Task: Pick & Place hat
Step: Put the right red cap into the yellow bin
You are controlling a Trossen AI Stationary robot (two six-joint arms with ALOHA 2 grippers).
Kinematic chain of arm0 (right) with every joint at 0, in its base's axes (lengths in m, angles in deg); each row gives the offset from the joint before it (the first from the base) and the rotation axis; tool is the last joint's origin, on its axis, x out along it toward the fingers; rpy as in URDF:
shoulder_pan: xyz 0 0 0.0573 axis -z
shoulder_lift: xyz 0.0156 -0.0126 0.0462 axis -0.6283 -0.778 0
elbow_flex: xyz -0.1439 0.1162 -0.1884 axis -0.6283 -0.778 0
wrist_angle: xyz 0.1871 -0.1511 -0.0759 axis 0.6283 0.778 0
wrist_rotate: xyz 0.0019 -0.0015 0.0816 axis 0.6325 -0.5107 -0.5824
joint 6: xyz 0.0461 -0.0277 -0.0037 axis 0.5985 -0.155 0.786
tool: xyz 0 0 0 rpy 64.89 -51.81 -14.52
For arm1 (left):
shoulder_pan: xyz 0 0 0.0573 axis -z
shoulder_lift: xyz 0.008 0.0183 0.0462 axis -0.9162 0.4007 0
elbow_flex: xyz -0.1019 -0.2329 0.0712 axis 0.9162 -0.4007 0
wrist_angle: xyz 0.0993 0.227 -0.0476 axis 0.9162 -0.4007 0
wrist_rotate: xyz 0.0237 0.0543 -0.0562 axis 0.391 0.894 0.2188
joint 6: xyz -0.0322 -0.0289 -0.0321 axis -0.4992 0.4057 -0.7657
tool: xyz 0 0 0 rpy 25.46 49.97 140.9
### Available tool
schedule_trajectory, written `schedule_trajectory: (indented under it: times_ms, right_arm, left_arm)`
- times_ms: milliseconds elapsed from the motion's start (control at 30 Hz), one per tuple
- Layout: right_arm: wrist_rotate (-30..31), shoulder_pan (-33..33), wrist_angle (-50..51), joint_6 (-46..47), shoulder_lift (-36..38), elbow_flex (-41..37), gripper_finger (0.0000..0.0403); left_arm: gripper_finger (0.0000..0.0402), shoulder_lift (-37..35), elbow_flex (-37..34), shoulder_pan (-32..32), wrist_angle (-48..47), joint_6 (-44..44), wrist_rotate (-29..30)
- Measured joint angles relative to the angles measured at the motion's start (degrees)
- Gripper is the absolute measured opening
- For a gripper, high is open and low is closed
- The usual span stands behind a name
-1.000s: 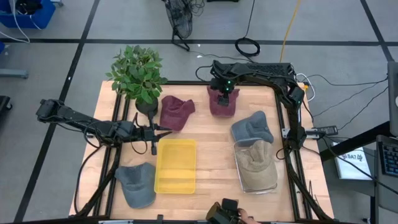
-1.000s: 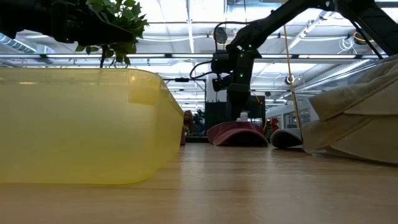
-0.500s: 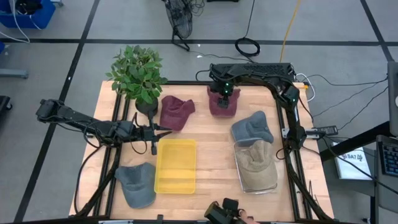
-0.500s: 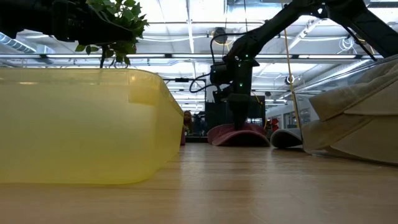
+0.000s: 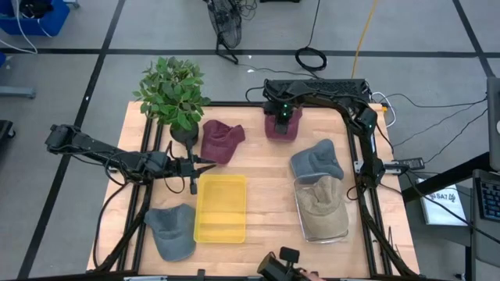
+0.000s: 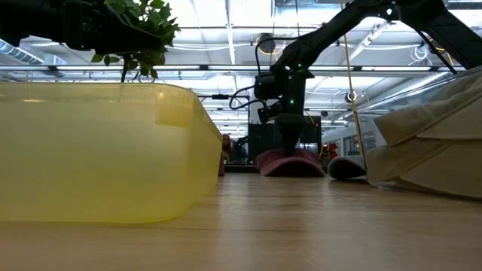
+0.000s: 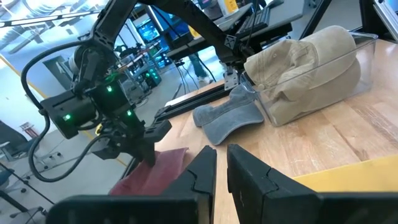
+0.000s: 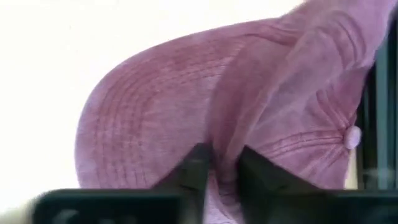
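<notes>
Bright overhead light; right wrist view blown-out, blurry.

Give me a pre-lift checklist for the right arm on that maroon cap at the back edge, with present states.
1. Right gripper down on the maroon cap: ok.
2. Fingers pinch a fold of fabric: ok.
3. Grip firm enough to lift: cannot tell.
4. Yellow bin free to receive: ok.
5. Left gripper slightly open, parked beside the second maroon cap, off the path: ok.
</notes>
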Motion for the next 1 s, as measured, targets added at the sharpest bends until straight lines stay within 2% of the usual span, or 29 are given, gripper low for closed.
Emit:
schedule_trajectory:
  times_ms: [67, 167, 267, 333, 533, 767, 1000]
  right_arm:
    - [0.0, 0.0, 0.4, -0.3, 0.0, 0.3, 0.0013]
    - [0.6, -0.4, 1.8, 0.7, 0.0, 1.4, 0.0014]
    - [4.1, -1.6, 2.9, 1.0, 1.6, 2.3, 0.0005]
    - [5.9, -2.7, 3.3, 0.7, 4.0, 2.4, 0.0005]
    - [5.7, -6.7, 4.4, 1.8, 14.1, 2.5, 0.0003]
    - [5.7, -15.3, 6.8, 8.7, 25.7, 2.6, 0.0001]
    - [5.6, -26.8, 6.8, 15.2, 30.6, 2.5, 0.0001]
  left_arm:
    - [0.0047, 0.0, 0.0, 0.0, 0.0, 0.0, 0.0]
    - [0.0047, 0.0, 0.0, 0.0, 0.1, 0.0, 0.0]
    - [0.0047, 0.0, 0.0, 0.0, 0.5, 0.0, 0.0]
    - [0.0047, 0.0, 0.0, 0.0, 0.7, 0.0, 0.0]
    - [0.0047, 0.0, 0.0, 0.0, 0.7, -0.2, 0.0]
    - [0.0047, 0.0, 0.0, 0.0, 0.7, -0.2, 0.0]
    - [0.0047, 0.0, 0.0, 0.0, 0.7, -2.7, 0.0]
